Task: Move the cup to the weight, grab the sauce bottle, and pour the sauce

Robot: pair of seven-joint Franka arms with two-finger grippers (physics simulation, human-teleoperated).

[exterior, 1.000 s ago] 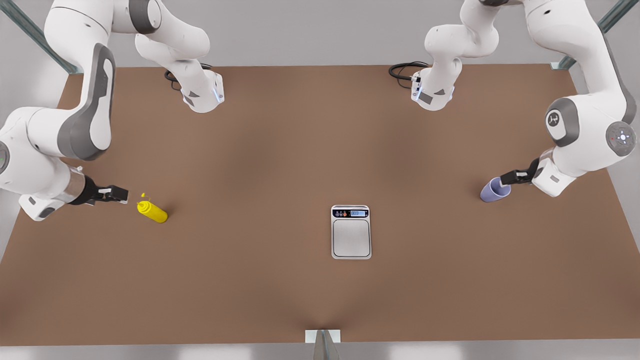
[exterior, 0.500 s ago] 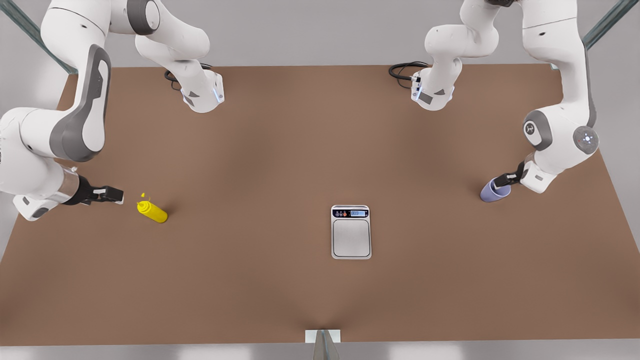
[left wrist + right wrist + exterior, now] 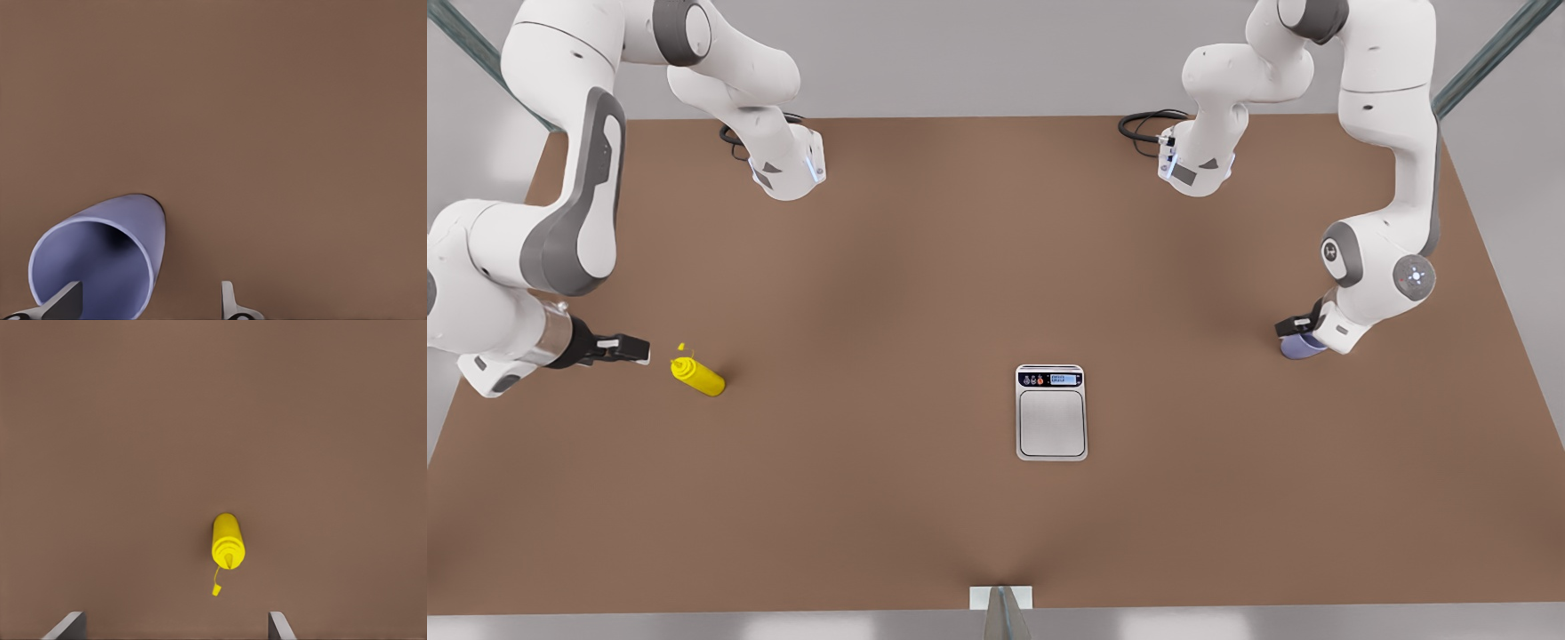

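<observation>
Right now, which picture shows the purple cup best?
The left wrist view: the cup looms large, its dark inside showing, with the open left gripper at its rim. In the front view the cup is small, half hidden under that gripper.

The cup (image 3: 1301,348), a plain lavender-blue tumbler with a dark inside, is seen near the table's edge at the front view's right, partly hidden under an arm. The scale (image 3: 1052,412), flat with a silver-grey plate and a dark display strip, lies mid-table, well apart from both. The bottle (image 3: 698,376), bright yellow with a pointed nozzle, is seen at the front view's left.
</observation>
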